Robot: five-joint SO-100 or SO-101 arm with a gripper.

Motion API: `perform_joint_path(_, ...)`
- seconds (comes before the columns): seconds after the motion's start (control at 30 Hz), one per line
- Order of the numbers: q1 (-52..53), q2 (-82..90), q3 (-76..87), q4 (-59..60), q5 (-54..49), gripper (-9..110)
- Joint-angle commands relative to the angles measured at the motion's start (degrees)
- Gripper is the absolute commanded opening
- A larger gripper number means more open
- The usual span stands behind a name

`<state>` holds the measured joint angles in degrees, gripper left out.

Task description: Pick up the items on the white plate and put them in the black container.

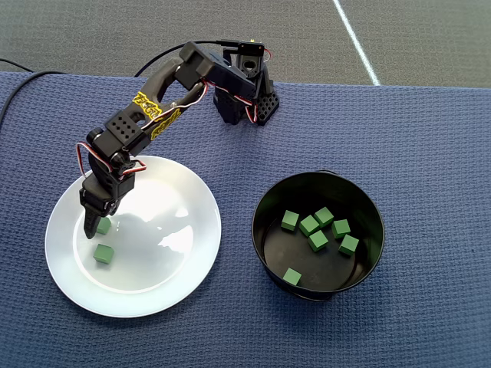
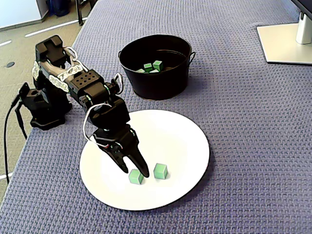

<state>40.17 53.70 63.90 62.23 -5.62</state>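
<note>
Claw [image 2: 133,172] sits low at plate's [image 1: 192,199] 9 o'clock w/ fingers parted round one cube [image 2: 136,177], not yet clamped we reckon, pot [image 1: 265,211] waiting beside.

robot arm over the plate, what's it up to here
The arm is moving small green cubes from the white plate into the black pot. Seven cubes already lie in the pot. Two are left on the plate. The tool is down on the plate with its fingers straddling one cube, apparently about to close on it; the cube sits on the plate, not lifted. The other cube lies free just beside it.
</note>
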Motion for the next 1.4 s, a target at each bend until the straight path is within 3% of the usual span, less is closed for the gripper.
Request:
perform_joint_path(0.0, 0.0, 0.2, -2.8, -0.4, -1.1, 20)
perform_joint_path(0.5, -0.1, -0.4, -3.2, 0.0, -1.2, 0)
perform_joint_path(0.7, 0.1, 0.7, -3.2, 1.0, -0.7, 0)
perform_joint_path(0.93, -4.2, 20.2, -1.1, 3.9, 7.9, 0)
perform_joint_path(1.07, -12.7, 39.6, -5.4, 4.0, 14.3, 0)
perform_joint_path(1.2, -32.1, 46.4, -17.9, 8.8, 13.4, 0)
perform_joint_path(1.37, -60.6, 51.9, -3.9, 13.9, 4.0, 0)
